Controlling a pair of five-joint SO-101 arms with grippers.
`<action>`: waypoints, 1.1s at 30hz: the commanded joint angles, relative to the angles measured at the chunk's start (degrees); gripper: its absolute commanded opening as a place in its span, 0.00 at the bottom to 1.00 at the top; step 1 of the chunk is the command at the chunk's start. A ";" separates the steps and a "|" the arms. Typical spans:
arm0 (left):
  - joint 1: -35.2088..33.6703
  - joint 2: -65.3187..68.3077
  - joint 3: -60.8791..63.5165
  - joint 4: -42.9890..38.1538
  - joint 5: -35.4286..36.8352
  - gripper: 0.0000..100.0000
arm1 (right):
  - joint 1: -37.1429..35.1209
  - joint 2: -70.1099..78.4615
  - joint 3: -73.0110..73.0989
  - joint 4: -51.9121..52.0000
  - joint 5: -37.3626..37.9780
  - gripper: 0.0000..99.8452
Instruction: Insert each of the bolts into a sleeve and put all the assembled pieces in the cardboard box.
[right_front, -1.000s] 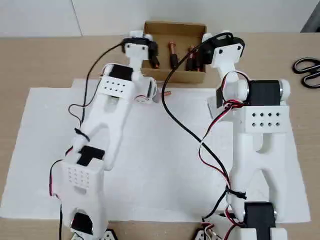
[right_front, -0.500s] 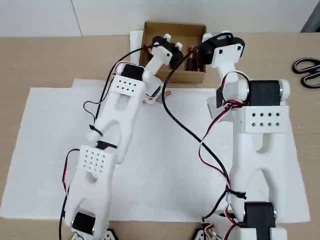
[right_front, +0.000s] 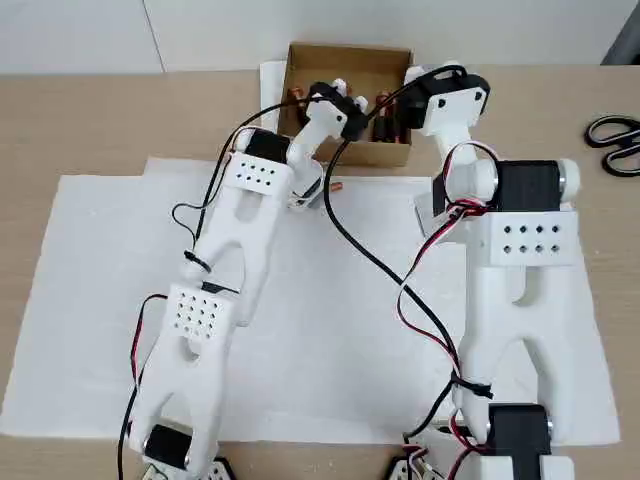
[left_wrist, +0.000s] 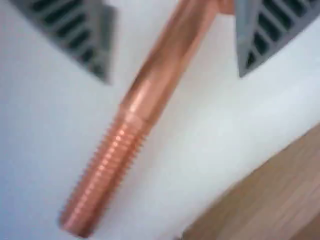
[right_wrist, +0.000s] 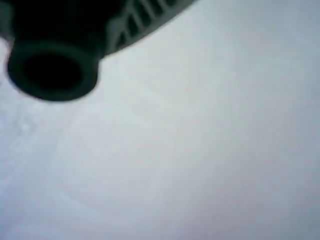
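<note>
Left wrist view: one copper bolt (left_wrist: 140, 110) sits inside my left claw (left_wrist: 173, 77), spread wider than its shaft; the long axis slants across the gap, threaded end outward. High view — its tip pokes toward 3 o'clock on the white sheet (right_front: 300, 340), just short of the cardboard box (right_front: 365, 154) at 12 o'clock. Copper-and-black pieces (right_front: 382, 112) lie in the box, count hidden under my arm (right_front: 250, 205). My right claw (right_wrist: 95, 40) grips one black sleeve (right_wrist: 50, 72).

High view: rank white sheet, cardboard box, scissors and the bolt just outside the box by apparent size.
1. white sheet
2. cardboard box
3. scissors, cut off by the frame edge, so their full size is unsure
4. bolt
</note>
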 joint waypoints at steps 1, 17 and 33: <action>0.35 -0.79 -2.86 1.05 -0.18 0.06 | 0.48 -2.15 -0.18 -0.04 0.26 0.00; 0.53 3.43 -3.91 3.96 -0.35 0.07 | 0.48 -2.42 -0.18 -0.04 0.18 0.00; 0.35 3.69 -6.90 7.12 -0.35 0.11 | 0.48 -2.51 -0.18 -0.04 0.18 0.00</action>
